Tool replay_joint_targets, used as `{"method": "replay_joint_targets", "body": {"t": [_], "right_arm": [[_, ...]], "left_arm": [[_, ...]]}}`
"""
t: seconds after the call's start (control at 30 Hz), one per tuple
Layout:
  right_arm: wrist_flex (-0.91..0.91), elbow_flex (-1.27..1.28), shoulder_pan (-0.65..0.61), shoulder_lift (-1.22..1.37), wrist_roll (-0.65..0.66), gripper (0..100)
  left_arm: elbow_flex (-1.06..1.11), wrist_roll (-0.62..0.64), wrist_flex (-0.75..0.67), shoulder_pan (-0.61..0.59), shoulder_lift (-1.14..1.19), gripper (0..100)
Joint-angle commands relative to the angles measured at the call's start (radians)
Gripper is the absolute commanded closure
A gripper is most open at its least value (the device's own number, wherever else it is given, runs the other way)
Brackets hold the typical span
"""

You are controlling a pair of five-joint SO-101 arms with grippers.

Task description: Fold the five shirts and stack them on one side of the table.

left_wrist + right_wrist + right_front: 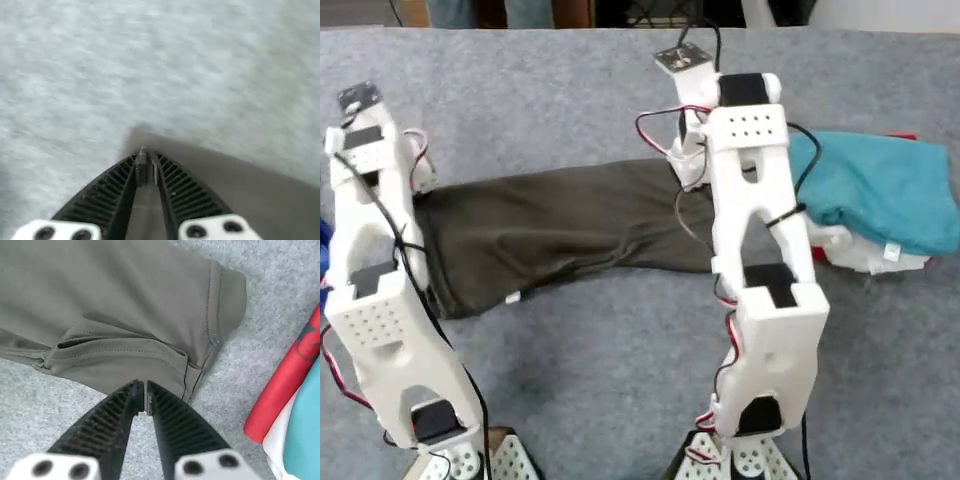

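Note:
An olive shirt [560,230] lies stretched across the grey table between my two arms. My left gripper [145,157] is shut on the shirt's [240,190] corner, low over the table near the left end. My right gripper [145,390] is shut and empty above the shirt [125,300], close to one sleeve, at the cloth's right end. In the high view both grippers are hidden under the left arm [380,300] and the right arm [760,200]. A teal shirt [880,190] lies on top of a pile at the right.
Under the teal shirt [305,440] lie a white shirt [865,255] and a red one [285,385], right beside the right gripper. A bit of blue cloth [323,245] shows at the left edge. Bare grey table [620,350] lies in front of the olive shirt.

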Motion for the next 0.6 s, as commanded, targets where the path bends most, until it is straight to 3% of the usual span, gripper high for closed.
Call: {"method": "replay_joint_targets", "body": {"t": [0.0, 0.3, 0.57], "right_arm": [[-0.021, -0.004, -0.011, -0.001, 0.002, 98.0], [-0.066, -0.021, -0.009, 0.001, 0.008, 98.2], [-0.071, -0.165, -0.009, 0.156, 0.003, 98.3]], "left_arm": [[-0.024, 0.008, -0.02, -0.07, 0.012, 95], [-0.041, 0.006, 0.002, -0.102, -0.006, 95], [-0.197, -0.026, 0.331, -0.096, -0.207, 95]]}}
